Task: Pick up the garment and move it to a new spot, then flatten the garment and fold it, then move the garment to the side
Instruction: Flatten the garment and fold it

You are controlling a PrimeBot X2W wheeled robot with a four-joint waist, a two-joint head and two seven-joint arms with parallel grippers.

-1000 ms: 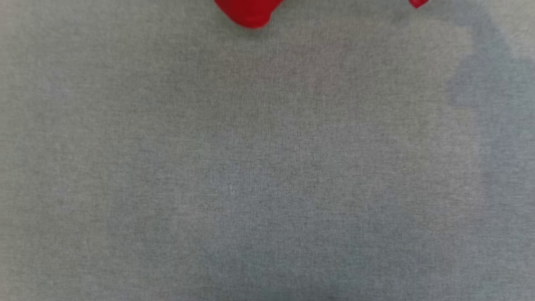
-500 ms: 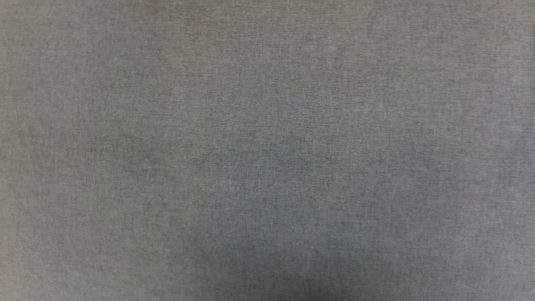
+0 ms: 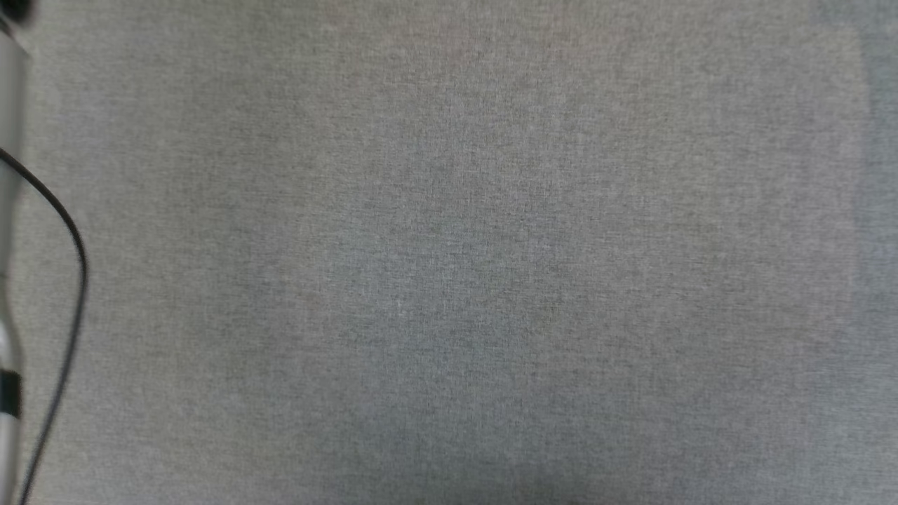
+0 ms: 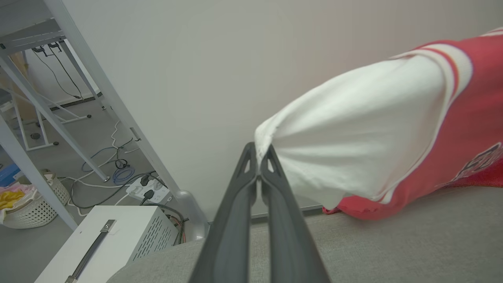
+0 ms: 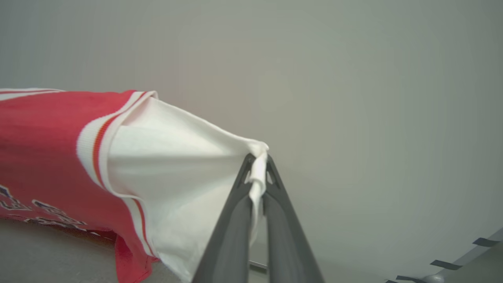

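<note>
- Left gripper (image 4: pixel 258 157): two long dark matte fingers pressed together at the tips, clamped on a pinch of white sleeve edge.
- Right gripper (image 5: pixel 258 163): fingers likewise closed, with a twisted strip of white sleeve fabric caught between them and bunched at the tips.
- Shirt (image 4: pixel 373 129): hangs stretched between the two grippers, held by one sleeve end each. Soft knit. The white short sleeves are pulled into cone shapes with creases fanning from each pinch.
- Ribbed red-and-white striped bands sit where the sleeves meet the red body. Part of the dark, white-outlined lettering shows on the chest, too cut off to read.
- The red body sags below the sleeves. In the left wrist view its lowest fold reaches the table (image 4: pixel 393 243).
- Table: covered in grey woven cloth with a fine heathered grain, flat and unwrinkled in the head view.
- Head view, left edge: a pale smooth forearm (image 3: pixel 8 210) with a thin black cable (image 3: pixel 70 280) looping beside it.
- Behind the shirt: a plain pale wall (image 4: pixel 196 59).
- Left wrist view, floor beyond the table: a white metal box (image 4: pixel 118 232) with vent slots, a power strip (image 4: pixel 147 190) with tangled cords, a white lattice basket (image 4: pixel 35 204) and slanted white frame legs (image 4: pixel 98 90).
</note>
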